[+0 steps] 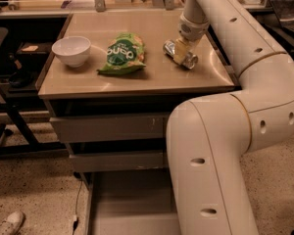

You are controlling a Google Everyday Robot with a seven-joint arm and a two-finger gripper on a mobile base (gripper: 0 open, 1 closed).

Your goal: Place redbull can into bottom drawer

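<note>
The redbull can [188, 60] lies on its side on the beige countertop [137, 82], right of centre, with both shiny ends showing. My gripper [181, 53] reaches down from the arm onto the can's middle, its yellowish fingers [179, 56] closed across the can's body. The can still rests on the counter. Below the two upper drawers, the bottom drawer [130, 204] is pulled out, showing a flat grey floor with nothing in it. The arm's big lower link hides the drawer's right part.
A green snack bag [122, 53] lies left of the can, and a white bowl [71, 50] stands further left. The two upper drawers [108, 129] are shut. My arm's thick link [210, 170] fills the right foreground. A shoe [9, 223] is on the floor at lower left.
</note>
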